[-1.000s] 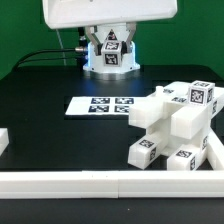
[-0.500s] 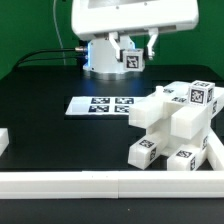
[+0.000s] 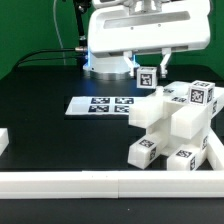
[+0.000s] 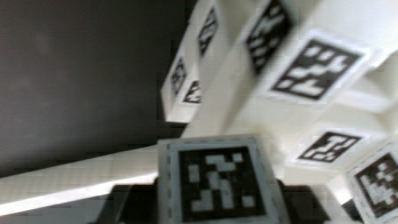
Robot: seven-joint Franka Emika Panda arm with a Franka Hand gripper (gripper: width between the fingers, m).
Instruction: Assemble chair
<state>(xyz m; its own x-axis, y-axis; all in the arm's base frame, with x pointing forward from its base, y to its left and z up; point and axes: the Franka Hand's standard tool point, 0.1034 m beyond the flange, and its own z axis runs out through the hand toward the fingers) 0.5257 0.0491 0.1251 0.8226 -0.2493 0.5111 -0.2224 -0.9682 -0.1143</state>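
**Tagged block carried in over half-built chair**

From the exterior view's left: the marker board (image 3: 100, 104) lies flat, and we read our gripper (image 3: 147, 72) as clamped on a small tagged block (image 3: 146, 76), hanging just above the chair (image 3: 175, 125) stacked against the border rail (image 3: 110, 182). Next, we judge, comes careful lining-up before lowering.
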